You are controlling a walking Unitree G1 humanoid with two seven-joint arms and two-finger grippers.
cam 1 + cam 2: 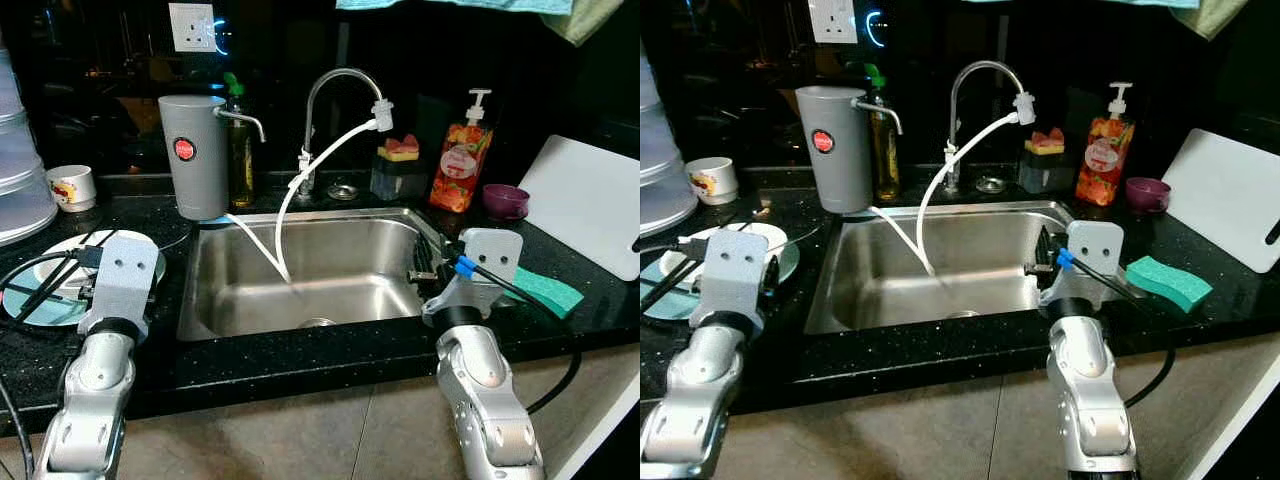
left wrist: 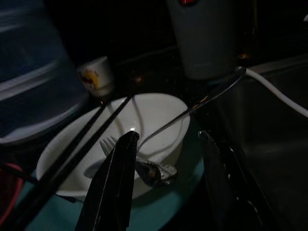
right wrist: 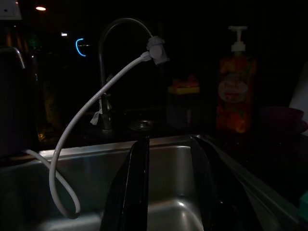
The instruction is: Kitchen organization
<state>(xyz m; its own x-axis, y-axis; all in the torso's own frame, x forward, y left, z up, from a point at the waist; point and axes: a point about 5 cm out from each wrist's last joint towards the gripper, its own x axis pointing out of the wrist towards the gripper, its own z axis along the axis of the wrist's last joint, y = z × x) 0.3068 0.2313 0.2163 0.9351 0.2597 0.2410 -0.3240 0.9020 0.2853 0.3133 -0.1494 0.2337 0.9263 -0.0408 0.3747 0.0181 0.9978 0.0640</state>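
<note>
With the sink (image 1: pixel 310 270) as the landmark, the dirty tableware sits on the counter to its left: a white bowl (image 2: pixel 144 125) on a teal plate (image 1: pixel 30 305), with a fork (image 2: pixel 139 161) and a spoon (image 2: pixel 202 103) resting in the bowl and dark chopsticks (image 2: pixel 72 149) laid across its rim, probably stacked there to await washing. The left gripper (image 2: pixel 166 168) hovers just over the near rim of that bowl, its two black fingers apart with the spoon's head between them but not yet pinched, which suggests a reach for the cutlery. The right gripper (image 3: pixel 168 183) waits at the sink's right edge, fingers spread and holding nothing, pointed into the basin where a white hose (image 1: pixel 300 190) hangs down from the faucet (image 1: pixel 335 100). A green sponge (image 1: pixel 545 290) lies on the counter just right of the sink, handy for scrubbing, and a soap bottle (image 1: pixel 462 155) stands behind the sink's right corner. The head views give the whole layout but hide the bowl's contents behind the left wrist; the left wrist view reveals the fork, spoon and open fingers. The right wrist view confirms empty fingers over the basin.
</note>
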